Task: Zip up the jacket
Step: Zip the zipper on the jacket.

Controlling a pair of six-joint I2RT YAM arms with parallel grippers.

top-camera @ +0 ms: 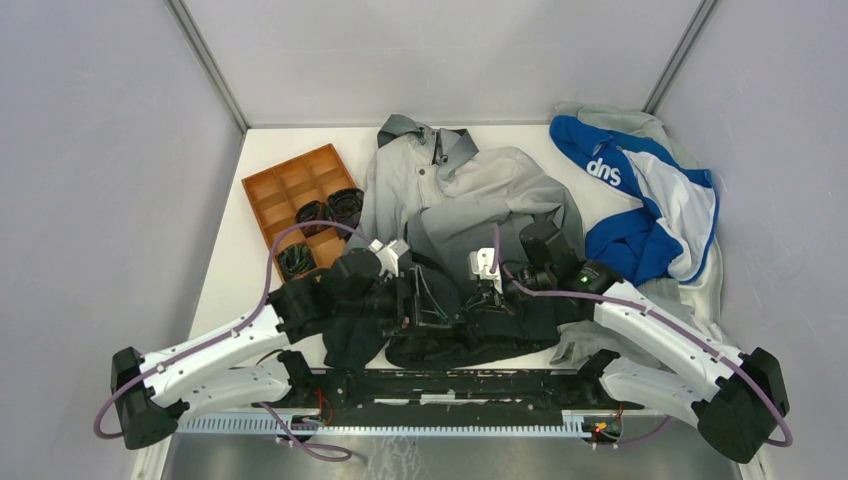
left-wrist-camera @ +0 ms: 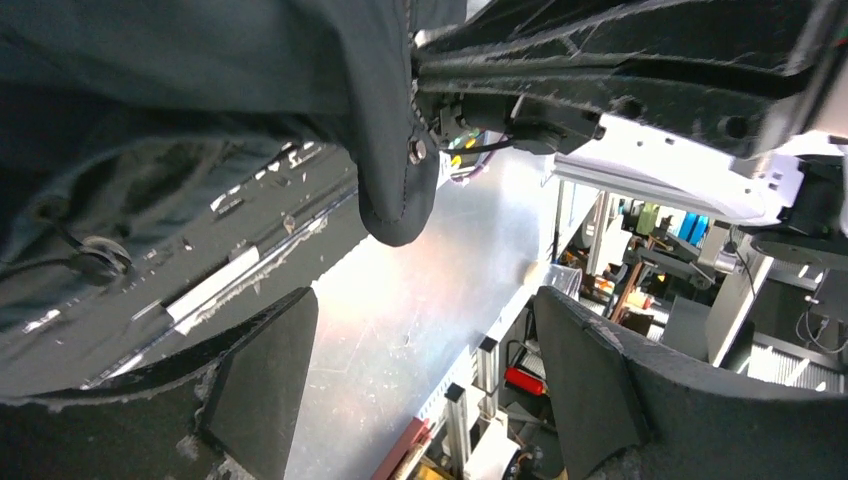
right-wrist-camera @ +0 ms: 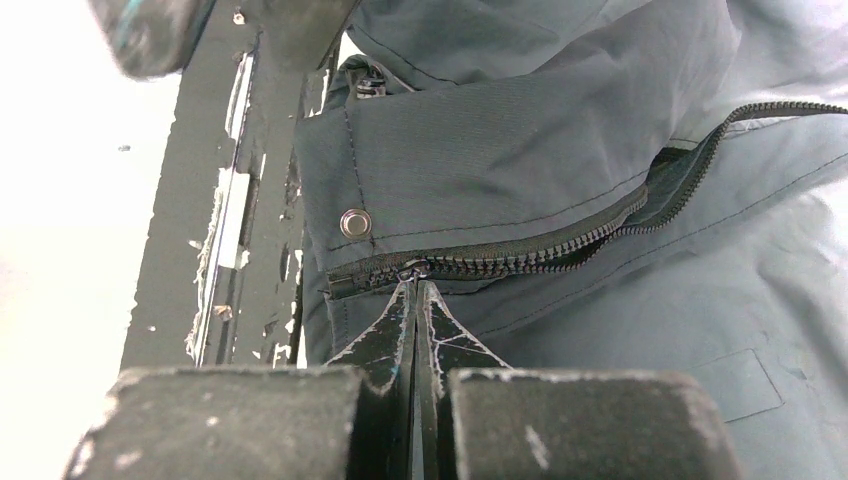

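Top view: the jacket (top-camera: 470,200) lies on the tabletop (top-camera: 232,275), its long axis far to near, collar far, dark hem at the near edge. An orange tray (top-camera: 290,185) flanks it on the left and a blue-and-white garment (top-camera: 640,190) on the right.

Left wrist: the left pincer (left-wrist-camera: 420,300) is spread, with the hem corner (left-wrist-camera: 395,200) hanging above it, apart.

Right wrist: the right pincer (right-wrist-camera: 415,290) pinches the zipper slider (right-wrist-camera: 411,268), and the teeth run up-right.
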